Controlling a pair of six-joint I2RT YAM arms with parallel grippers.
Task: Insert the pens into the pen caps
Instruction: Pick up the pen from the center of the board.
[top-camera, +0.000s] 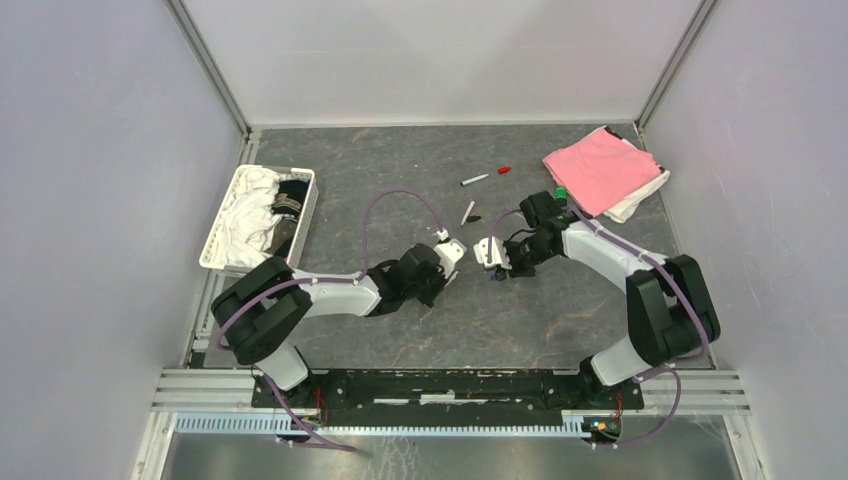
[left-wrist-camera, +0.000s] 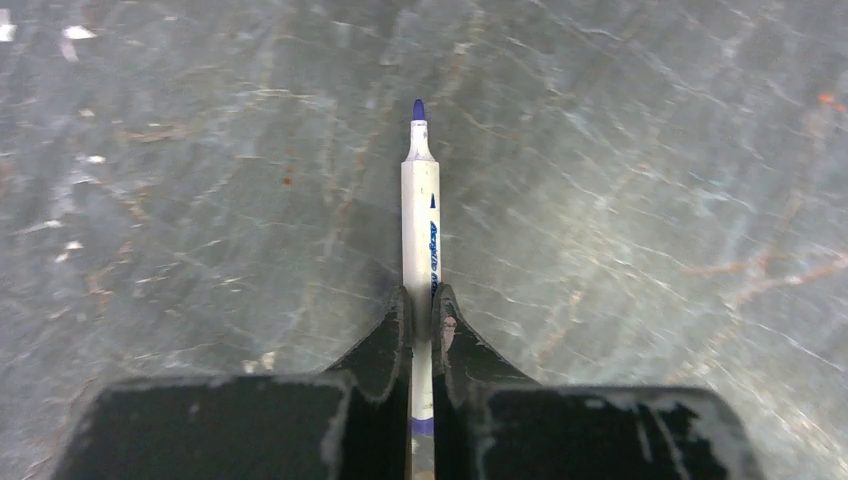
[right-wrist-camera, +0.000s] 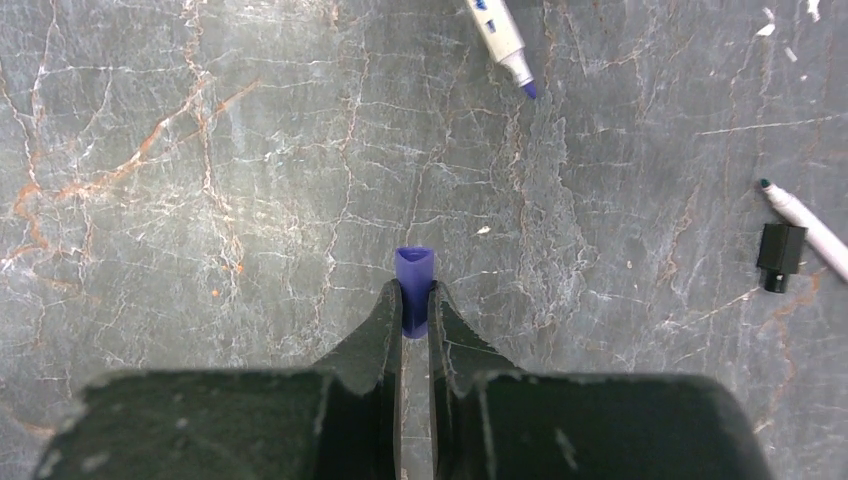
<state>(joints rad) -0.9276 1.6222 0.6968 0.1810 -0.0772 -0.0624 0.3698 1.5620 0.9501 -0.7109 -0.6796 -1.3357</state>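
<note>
My left gripper (left-wrist-camera: 421, 305) is shut on a thin white-barrelled pen (left-wrist-camera: 420, 215) whose bare blue-purple tip points away from the jaws. My right gripper (right-wrist-camera: 415, 300) is shut on a small blue-purple cap (right-wrist-camera: 414, 270), open end forward. In the top view the two grippers (top-camera: 452, 252) (top-camera: 490, 256) face each other at mid-table, a short gap apart. The held pen's tip also shows at the top of the right wrist view (right-wrist-camera: 505, 50), off to the right of the cap's line. A white pen (right-wrist-camera: 810, 225) lies beside a black cap (right-wrist-camera: 780, 256).
Another white pen (top-camera: 474, 180) and a red cap (top-camera: 504, 170) lie further back. A green cap (top-camera: 561, 193) sits by the pink cloth (top-camera: 600, 165) at the back right. A white basket (top-camera: 232, 190) of cloths stands at the left.
</note>
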